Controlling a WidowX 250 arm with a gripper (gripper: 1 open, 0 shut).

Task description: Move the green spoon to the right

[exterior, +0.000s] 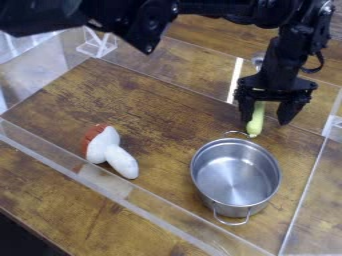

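Wooden planks make up your work surface (147, 110), edged by clear plastic walls. Your gripper (274, 108) hangs at the far right with its black fingers (245, 104) spread wide, pointing down. Between those fingers you see the green spoon (254, 122) lying on the wood, only its lower end showing beneath the gripper. Just nearer sits the steel pot (235, 174). To the left lies the red-capped mushroom toy (110, 150).

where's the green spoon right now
The green spoon lies at the table's right side, just above the steel pot, between the open gripper's fingers.
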